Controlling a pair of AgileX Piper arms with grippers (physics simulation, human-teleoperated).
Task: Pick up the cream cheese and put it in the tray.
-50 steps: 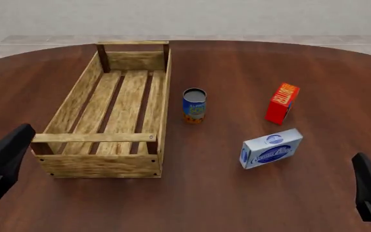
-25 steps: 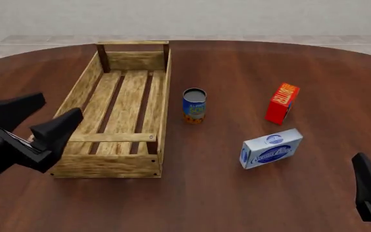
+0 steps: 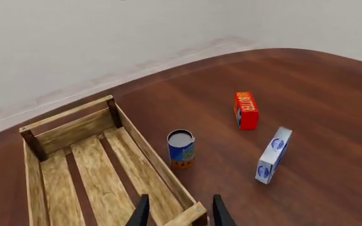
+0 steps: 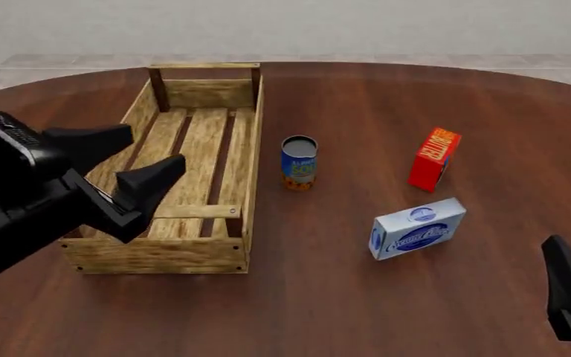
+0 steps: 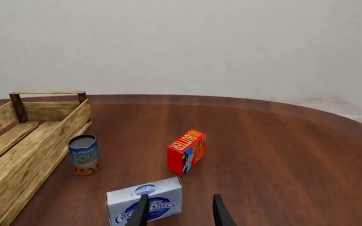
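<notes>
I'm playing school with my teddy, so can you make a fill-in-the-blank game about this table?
1. The box nearest the right tool is the ____, lying on the table.
2. The can stands between the tray and the ____ box.
3. The left tool hangs above the ____.
4. The tray is made of ____.

Missing words: cream cheese; red; tray; wood
</notes>
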